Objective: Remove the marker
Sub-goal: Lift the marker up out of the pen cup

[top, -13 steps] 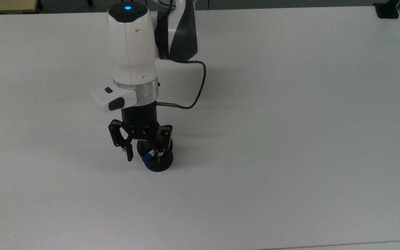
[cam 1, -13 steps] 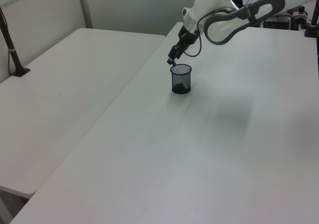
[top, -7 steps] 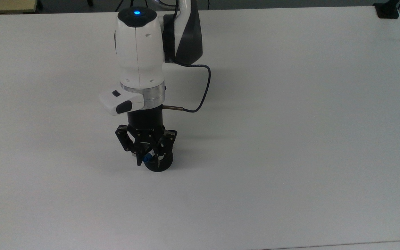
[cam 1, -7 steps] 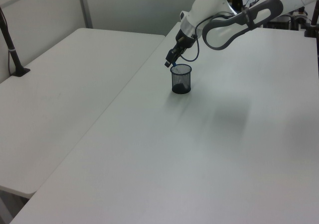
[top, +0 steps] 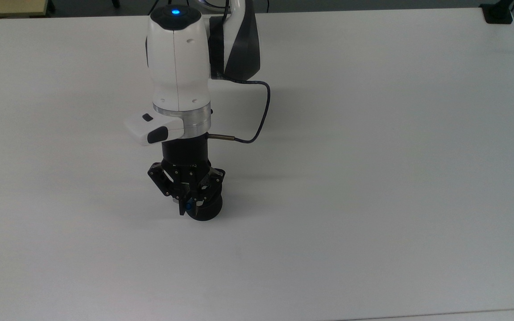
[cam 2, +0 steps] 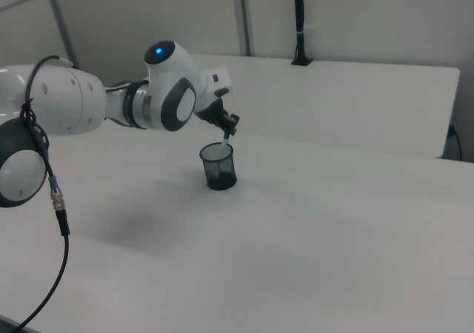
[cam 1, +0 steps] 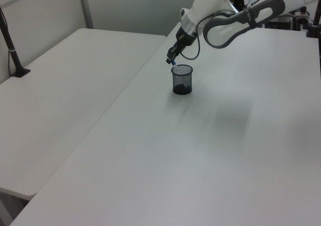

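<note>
Marker (cam 2: 227, 140) clamped at its top by our gripper (top: 188, 206), tilted toward 1 o'clock in the right view, lower end inside black mesh cup (cam 2: 219, 166) on white table (top: 373, 178)

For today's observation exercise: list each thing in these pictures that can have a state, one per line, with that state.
marker: tilted, lower end inside the cup, cap end gripped.
black mesh cup: upright on the table, holding the marker.
end effector: shut on the marker, above the cup.
</note>
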Robot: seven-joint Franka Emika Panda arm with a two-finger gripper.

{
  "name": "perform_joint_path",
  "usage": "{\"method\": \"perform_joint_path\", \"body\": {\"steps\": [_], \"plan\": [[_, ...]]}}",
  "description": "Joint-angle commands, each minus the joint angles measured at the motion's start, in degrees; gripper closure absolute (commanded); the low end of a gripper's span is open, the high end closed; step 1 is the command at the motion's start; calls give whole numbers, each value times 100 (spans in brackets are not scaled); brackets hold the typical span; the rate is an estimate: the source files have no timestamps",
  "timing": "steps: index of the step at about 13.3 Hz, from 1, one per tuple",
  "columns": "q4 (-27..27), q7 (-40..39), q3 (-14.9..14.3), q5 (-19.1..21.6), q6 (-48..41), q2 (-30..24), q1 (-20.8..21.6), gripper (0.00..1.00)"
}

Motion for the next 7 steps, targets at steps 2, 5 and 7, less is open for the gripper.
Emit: {"method": "perform_joint_path", "body": {"steps": [2, 5, 7], "plan": [[-106, 154, -47, -127, -16, -575, -2, 91], [-106, 119, -47, -127, -358, -909, -81, 91], [-88, 137, -4, -92, -675, -1076, -37, 91]]}}
